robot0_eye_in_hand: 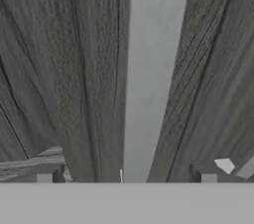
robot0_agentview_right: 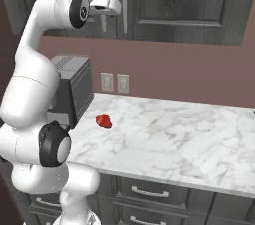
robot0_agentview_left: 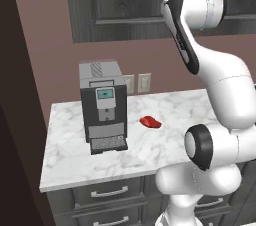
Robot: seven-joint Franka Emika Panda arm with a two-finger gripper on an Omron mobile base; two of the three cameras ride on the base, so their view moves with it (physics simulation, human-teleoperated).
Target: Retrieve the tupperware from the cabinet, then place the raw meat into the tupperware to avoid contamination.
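The gripper (robot0_agentview_right: 103,21) is raised to the cabinet (robot0_agentview_right: 174,0) with jaws apart astride its silver bar handle (robot0_eye_in_hand: 154,69), presumably to pull the door open, while the raw meat (robot0_agentview_left: 150,122) waits mid-surface beside the coffee machine (robot0_agentview_left: 102,105).

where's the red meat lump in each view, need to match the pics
Left base view: the small flat bright red raw meat lies mid-counter, right of the grey coffee machine.
Right base view: on the counter's left part, right of the same coffee machine.
Hand view: not in it.
Shared landmark: the coffee machine.
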